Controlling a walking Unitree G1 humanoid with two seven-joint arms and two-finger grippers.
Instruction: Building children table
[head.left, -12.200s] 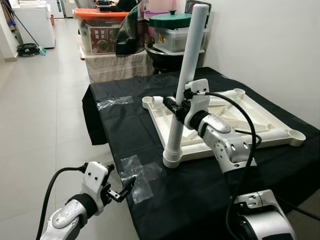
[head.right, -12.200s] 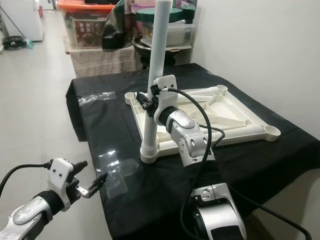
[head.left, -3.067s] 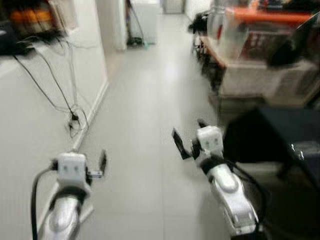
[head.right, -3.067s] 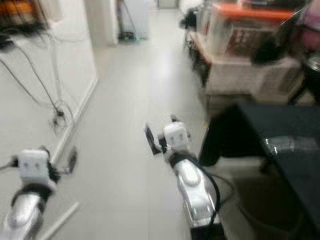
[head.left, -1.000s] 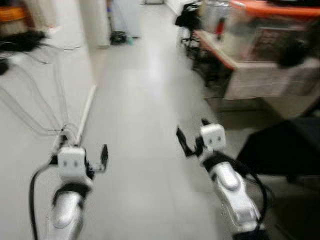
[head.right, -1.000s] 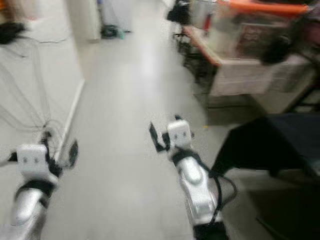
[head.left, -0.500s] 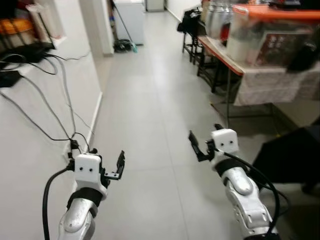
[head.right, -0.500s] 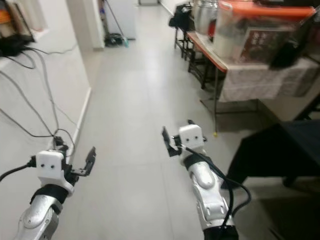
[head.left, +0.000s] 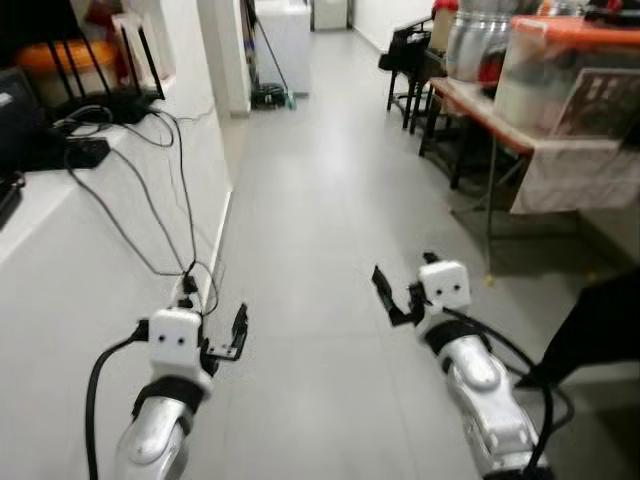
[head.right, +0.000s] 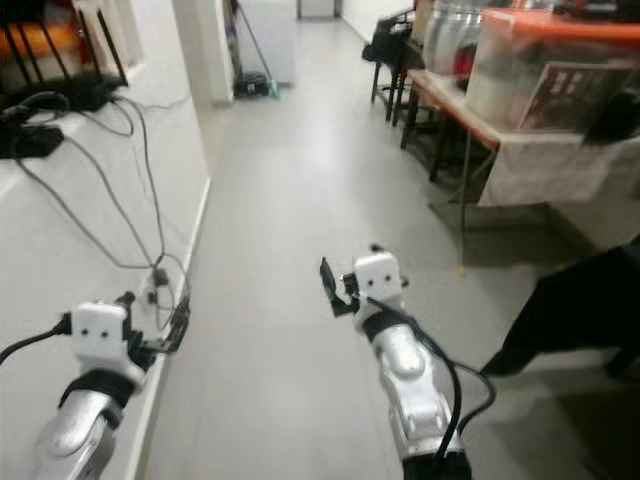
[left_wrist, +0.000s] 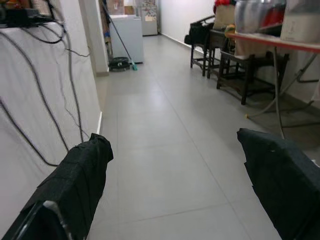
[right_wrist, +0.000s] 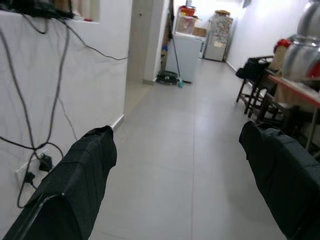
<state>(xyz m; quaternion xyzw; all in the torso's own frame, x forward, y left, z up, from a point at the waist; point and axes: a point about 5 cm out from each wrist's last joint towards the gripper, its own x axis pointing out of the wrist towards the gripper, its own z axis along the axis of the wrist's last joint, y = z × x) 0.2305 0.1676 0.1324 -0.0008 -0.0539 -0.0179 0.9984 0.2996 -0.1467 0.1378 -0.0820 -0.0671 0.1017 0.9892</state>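
Two tools up in front of the robot, both over bare grey floor (head.left: 310, 250), nothing held.

Far left: white wall (head.left: 70, 260) with a ledge carrying a black router with antennas (head.left: 100, 85) and dark boxes; cables (head.left: 150, 220) hang down the wall to a plug near the skirting.

Left tool (head.left: 232, 335): low, just beside the wall, fingers apart with a clear gap in the left wrist view (left_wrist: 77, 185), empty. It points down the corridor.

Middle: long tiled corridor running away from the camera. At its far end a white cabinet (head.left: 285, 45), a mop or broom handle (head.left: 270, 65) leaning beside it, and a dark coil on the floor at its foot.

Right tool (head.left: 395, 297): higher and further forward than the left one, over open floor, well apart from the wall. Fingers apart, empty; the right wrist view shows both black pads (right_wrist: 82, 170) spread wide with corridor between them.

Right side: dark chairs or stools (head.left: 410, 60), then a desk with a pale cloth (head.left: 560, 165) carrying metal pots (head.left: 475, 40) and a clear bin with an orange lid (head.left: 570, 65). Bottom right edge: a corner of black cloth (head.left: 600, 325).

Children's table parts: cannot make out any in these frames; neither tool is touching one.
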